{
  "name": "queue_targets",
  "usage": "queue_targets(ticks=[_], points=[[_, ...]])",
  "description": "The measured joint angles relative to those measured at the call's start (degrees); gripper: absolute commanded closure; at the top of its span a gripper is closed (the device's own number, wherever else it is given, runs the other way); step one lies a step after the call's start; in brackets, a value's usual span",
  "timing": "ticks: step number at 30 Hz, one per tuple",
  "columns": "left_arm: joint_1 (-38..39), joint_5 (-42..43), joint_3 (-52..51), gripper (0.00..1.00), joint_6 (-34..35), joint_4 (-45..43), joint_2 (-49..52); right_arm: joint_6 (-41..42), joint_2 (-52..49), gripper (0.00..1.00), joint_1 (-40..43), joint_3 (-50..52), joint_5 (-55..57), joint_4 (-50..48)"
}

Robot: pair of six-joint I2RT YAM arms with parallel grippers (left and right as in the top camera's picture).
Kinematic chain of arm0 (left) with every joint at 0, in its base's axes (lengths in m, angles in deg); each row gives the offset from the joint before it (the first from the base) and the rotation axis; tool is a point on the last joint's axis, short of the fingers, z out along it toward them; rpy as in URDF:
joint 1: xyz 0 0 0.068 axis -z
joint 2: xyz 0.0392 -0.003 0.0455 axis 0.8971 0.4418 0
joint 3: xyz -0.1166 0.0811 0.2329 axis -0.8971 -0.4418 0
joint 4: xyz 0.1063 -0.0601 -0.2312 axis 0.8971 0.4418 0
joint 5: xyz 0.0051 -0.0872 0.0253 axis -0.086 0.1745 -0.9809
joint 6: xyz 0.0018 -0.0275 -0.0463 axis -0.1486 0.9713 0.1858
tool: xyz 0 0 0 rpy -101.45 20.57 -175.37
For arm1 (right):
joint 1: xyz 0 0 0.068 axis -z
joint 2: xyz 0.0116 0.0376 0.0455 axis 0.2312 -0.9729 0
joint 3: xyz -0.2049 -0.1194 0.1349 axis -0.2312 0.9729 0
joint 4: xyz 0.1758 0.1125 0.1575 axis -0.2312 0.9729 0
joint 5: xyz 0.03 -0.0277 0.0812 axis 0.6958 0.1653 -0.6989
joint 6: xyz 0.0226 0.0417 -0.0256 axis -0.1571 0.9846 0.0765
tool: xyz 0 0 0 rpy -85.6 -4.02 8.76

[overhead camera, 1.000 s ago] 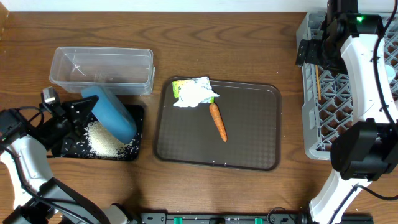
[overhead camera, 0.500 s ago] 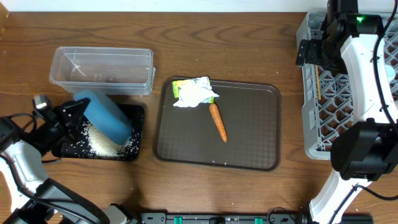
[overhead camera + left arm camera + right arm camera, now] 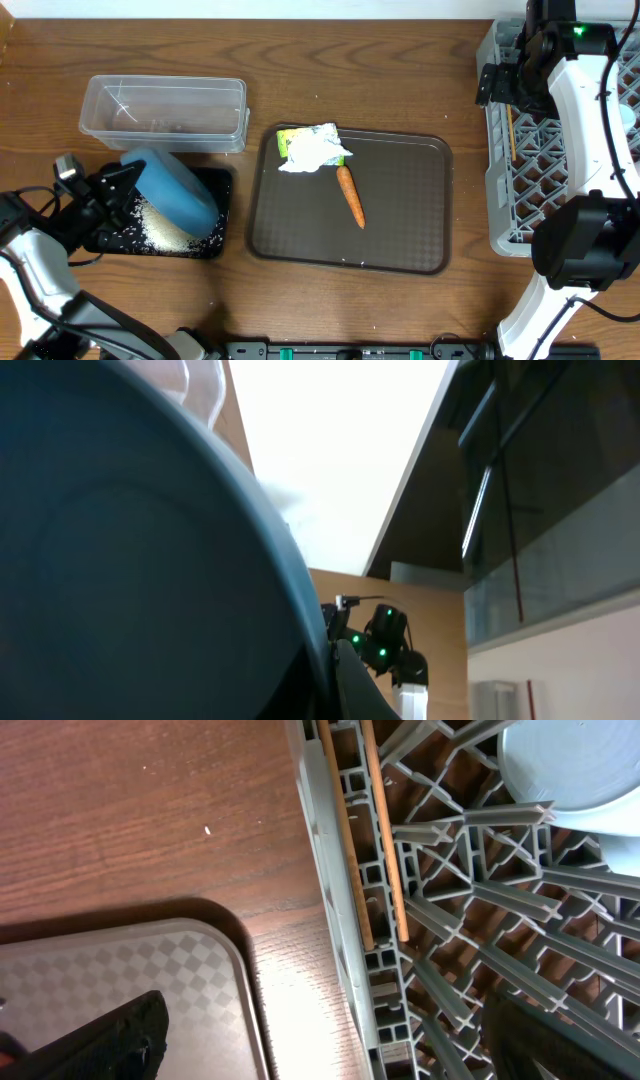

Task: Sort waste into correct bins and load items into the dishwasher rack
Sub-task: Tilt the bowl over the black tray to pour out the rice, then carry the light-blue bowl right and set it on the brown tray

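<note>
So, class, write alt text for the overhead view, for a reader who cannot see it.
The left gripper holds a large blue bowl tipped over a black tray with white rice in it, a clear container beyond. A brown tray mid-table carries a crumpled wrapper and a carrot; a grey rack stands at the right.

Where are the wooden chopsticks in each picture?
Overhead: chopsticks at upper right, lying in the grey rack's left side.
Left wrist: not there; the blue bowl fills the view.
Right wrist: top middle, along the rack's edge.
Shared landmark: the brown tray's corner beside the rack, in overhead and right wrist.
</note>
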Motion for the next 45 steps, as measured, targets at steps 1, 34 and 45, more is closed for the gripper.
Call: queue_targets(ticks=[1,34,45], points=[[0.4,0.0,0.0,0.94,-0.5,-0.3,-0.9,0.0,0.0,0.01,0.0,0.0,0.0,0.0],[72.3,-67.6,0.2,0.94,2.6,1.3,-33.7,0.0,0.0,0.01,0.0,0.0,0.0,0.0],[94.8,-86.6,0.2,0.94,5.3,-5.0,-11.5,0.0,0.0,0.01,0.0,0.0,0.0,0.0]])
